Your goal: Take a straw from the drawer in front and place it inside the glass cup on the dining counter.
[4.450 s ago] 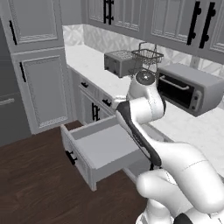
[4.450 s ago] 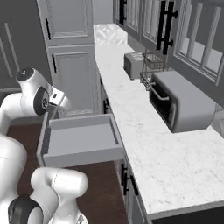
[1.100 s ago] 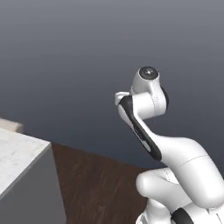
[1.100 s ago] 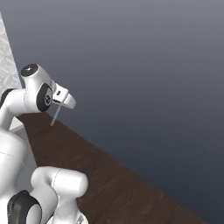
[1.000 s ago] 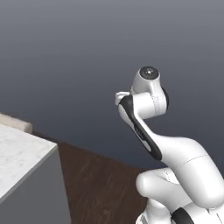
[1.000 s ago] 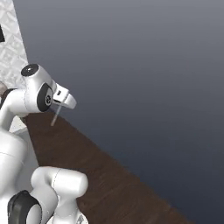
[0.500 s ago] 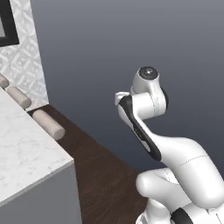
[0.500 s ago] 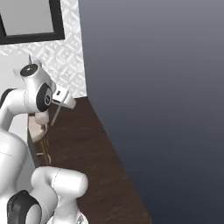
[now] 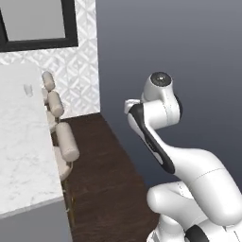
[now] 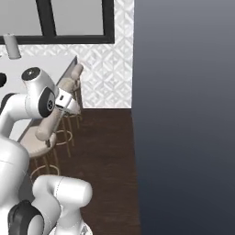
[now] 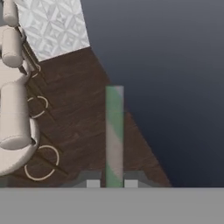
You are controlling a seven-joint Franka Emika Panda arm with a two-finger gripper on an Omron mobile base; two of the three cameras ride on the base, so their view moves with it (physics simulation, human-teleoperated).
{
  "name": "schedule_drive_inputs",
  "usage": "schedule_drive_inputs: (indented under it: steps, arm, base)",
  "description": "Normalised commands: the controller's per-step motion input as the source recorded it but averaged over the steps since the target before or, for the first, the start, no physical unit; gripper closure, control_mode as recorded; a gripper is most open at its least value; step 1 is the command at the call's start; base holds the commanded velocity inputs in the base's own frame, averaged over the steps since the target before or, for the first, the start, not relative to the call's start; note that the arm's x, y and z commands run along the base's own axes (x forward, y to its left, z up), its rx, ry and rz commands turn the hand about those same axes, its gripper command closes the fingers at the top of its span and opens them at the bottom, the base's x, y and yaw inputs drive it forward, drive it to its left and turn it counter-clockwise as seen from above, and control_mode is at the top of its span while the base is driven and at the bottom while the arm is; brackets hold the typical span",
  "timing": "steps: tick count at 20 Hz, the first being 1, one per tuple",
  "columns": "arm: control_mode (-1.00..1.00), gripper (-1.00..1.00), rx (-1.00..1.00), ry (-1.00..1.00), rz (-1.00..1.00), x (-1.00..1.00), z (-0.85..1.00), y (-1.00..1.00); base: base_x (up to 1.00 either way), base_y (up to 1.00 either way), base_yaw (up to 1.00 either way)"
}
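1. Green-and-pale striped straw (image 11: 114, 135) stands up the middle of the hand view, its lower end clamped between the jaws (image 11: 113, 183).
2. White marble table (image 9: 19, 142) fills the left of the left base view.
3. Glass cup (image 9: 28, 90) sits at the table's upper right.

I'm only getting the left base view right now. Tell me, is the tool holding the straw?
Observer: Yes. In the hand view the tool is shut on the straw, which has green and pale stripes and stands straight out between the fingertips.
Operator: What is the straw pointing at?
Observer: It points at the dark wood floor. The beige stools are off to one side, so it is not over the counter.
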Motion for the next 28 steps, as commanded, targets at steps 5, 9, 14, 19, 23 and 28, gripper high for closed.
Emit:
schedule_drive_inputs:
  steps: [5,9,14,19,23,28]
  arm:
    - [1.00,1.00,0.00,0.00,0.00,0.00,0.00,0.00]
    - [1.00,1.00,0.00,0.00,0.00,0.00,0.00,0.00]
    - [1.00,1.00,0.00,0.00,0.00,0.00,0.00,0.00]
    - [1.00,1.00,0.00,0.00,0.00,0.00,0.00,0.00]
    - [1.00,1.00,0.00,0.00,0.00,0.00,0.00,0.00]
    - [1.00,1.00,0.00,0.00,0.00,0.00,0.00,0.00]
  base:
    - [0.96,-0.56,0.60]
    - [0.72,-0.76,0.57]
    - [0.70,-0.72,0.58]
    - [0.66,-0.60,0.63]
    - [0.64,-0.63,0.62]
    - [0.50,-0.75,0.59]
